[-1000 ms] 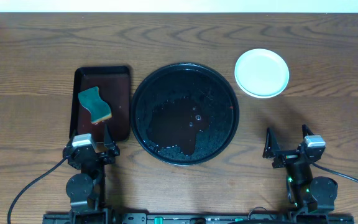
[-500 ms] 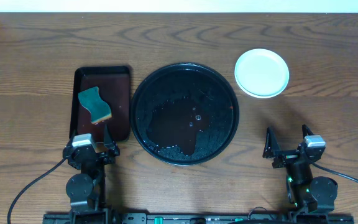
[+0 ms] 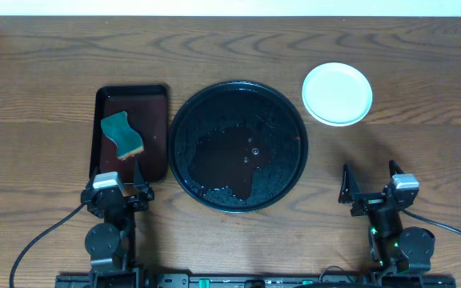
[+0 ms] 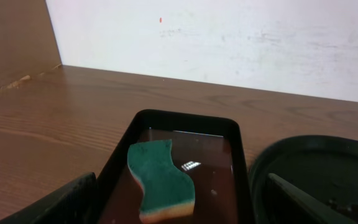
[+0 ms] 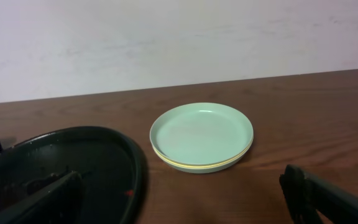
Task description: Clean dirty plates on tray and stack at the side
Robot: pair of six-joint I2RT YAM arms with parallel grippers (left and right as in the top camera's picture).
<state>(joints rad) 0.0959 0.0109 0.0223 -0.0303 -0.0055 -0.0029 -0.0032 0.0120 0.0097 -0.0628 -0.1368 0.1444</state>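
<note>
From overhead, the round black tray (image 3: 206, 104) holds no plates, only a film of water and droplets on its glossy floor. The stack of plates (image 3: 337, 94) sits on the wooden table (image 3: 54, 80) to the right of the round tray and slightly beyond it, apart from its rim. To the left of the round tray lies a rectangular reddish-brown tray (image 3: 157, 120) with a green sponge (image 3: 122, 134) in it. The left gripper (image 3: 117, 174) and the right gripper (image 3: 368, 180) both sit on the near side of the round tray, one at each flank, fingers spread and holding nothing.

In the left wrist view, the sponge lies flat in the rectangular tray, and the two spread fingers frame it from the lower corners without touching it. The round tray's rim shows at the right.

In the right wrist view, a mint plate tops the stack and a pale yellow edge shows beneath. Whether a third plate lies between them I cannot tell. The spread fingers are well short of the stack.

By my judgement, the cleaning and stacking look done. The next move calls for nothing beyond keeping both arms parked.
</note>
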